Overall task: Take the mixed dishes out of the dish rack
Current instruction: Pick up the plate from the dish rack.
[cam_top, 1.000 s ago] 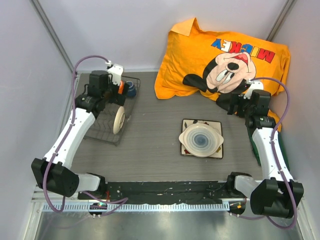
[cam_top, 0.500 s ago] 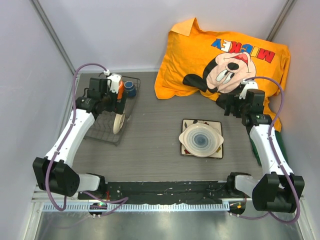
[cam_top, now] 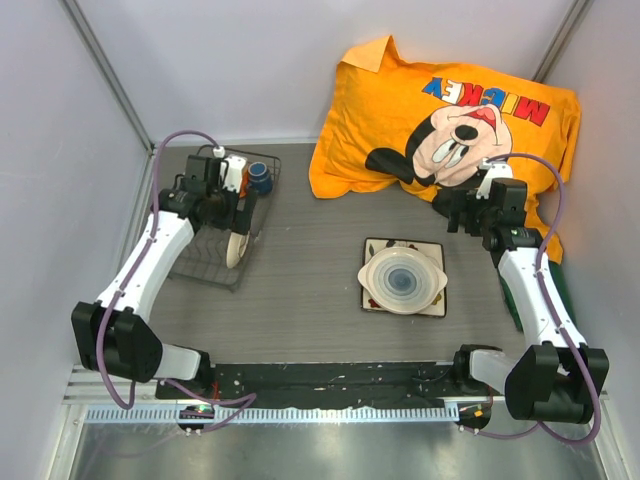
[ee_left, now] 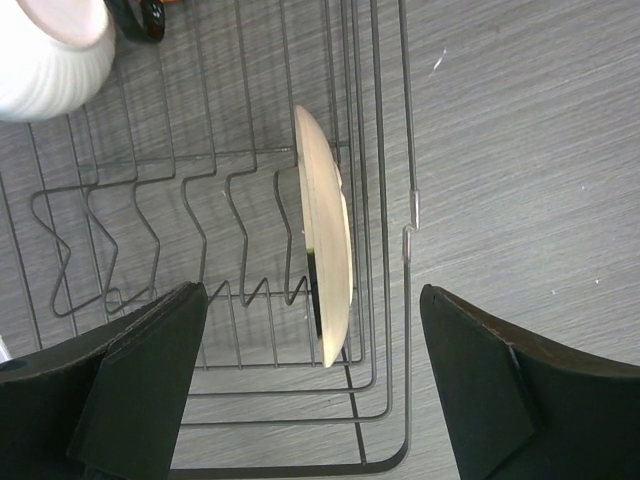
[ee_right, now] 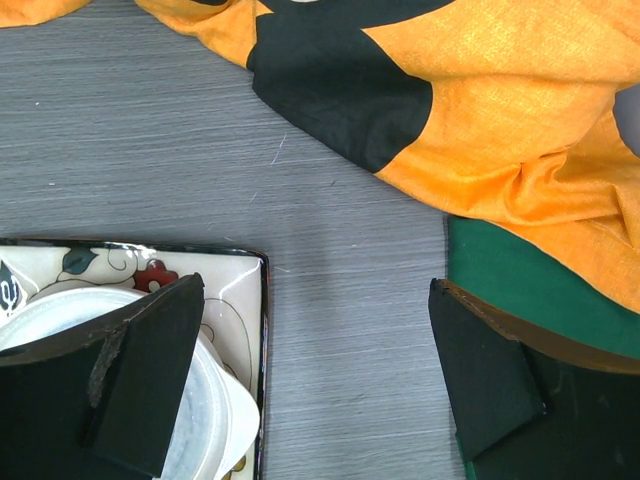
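The dark wire dish rack stands at the table's left. A cream round dish stands on edge between its tines, near the rack's right side. My left gripper hangs open above it, one finger on each side, touching nothing. A small white ribbed bowl sits farther in. The dark-blue cup and a sliver of the orange mug show at the rack's far end. The square flowered plate lies mid-table under a pale round bowl. My right gripper is open over bare table beside that plate.
A big orange Mickey pillow fills the back right. A green cloth lies under its edge, close to my right fingers. Grey walls close in the left, right and back.
My left gripper has shifted a little over the rack, staying above the upright cream dish. The right wrist swung slightly to the left, then held still.
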`<state>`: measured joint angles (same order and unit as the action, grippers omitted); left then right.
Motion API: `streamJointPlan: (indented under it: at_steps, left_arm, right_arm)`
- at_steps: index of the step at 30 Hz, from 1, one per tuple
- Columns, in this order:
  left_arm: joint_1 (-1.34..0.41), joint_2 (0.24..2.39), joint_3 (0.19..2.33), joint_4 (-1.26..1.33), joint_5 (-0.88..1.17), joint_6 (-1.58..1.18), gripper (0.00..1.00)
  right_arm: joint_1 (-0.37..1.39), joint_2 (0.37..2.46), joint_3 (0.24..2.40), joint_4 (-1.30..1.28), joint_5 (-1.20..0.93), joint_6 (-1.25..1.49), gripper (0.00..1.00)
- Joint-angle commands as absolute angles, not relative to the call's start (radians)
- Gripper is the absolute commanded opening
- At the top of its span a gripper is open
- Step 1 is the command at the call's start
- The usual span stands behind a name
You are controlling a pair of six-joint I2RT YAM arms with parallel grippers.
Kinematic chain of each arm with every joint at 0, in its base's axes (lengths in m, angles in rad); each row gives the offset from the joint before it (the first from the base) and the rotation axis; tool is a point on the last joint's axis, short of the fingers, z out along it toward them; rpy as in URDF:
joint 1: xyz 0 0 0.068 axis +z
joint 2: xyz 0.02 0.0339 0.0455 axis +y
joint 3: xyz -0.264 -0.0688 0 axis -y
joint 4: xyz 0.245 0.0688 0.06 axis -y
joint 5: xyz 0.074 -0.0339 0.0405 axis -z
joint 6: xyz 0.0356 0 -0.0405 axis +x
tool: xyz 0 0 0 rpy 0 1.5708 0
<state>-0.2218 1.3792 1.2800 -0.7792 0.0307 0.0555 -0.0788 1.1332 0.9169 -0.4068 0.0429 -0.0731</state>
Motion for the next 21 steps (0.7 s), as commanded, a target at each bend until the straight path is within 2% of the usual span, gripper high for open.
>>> streamJointPlan:
  at_steps: [1,3,5,7,17,21]
  left_arm:
    - [-0.219,1.387,1.259,-0.766,0.041,0.058,0.91]
    - [-0.219,1.388,1.243,-0.758,0.037,0.061,0.9]
    - [-0.222,1.397,1.232,-0.756,0.028,0.069,0.82]
    - [-0.222,1.41,1.232,-0.758,0.014,0.069,0.77]
    - [-0.241,1.471,1.261,-0.762,-0.025,0.069,0.75]
    - [-0.245,1.503,1.27,-0.759,-0.032,0.075,0.71]
  right_arm:
    - [-0.061,1.129,0.956,-0.396,0.055,-0.086,0.98]
    - [-0.057,1.132,0.956,-0.394,0.058,-0.09,0.98]
    - [-0.055,1.134,0.956,-0.396,0.061,-0.092,0.98]
    - [-0.052,1.135,0.957,-0.396,0.061,-0.092,0.98]
    - [-0.049,1.127,0.956,-0.396,0.058,-0.095,0.98]
    - [-0.049,1.127,0.956,-0.397,0.055,-0.095,0.98]
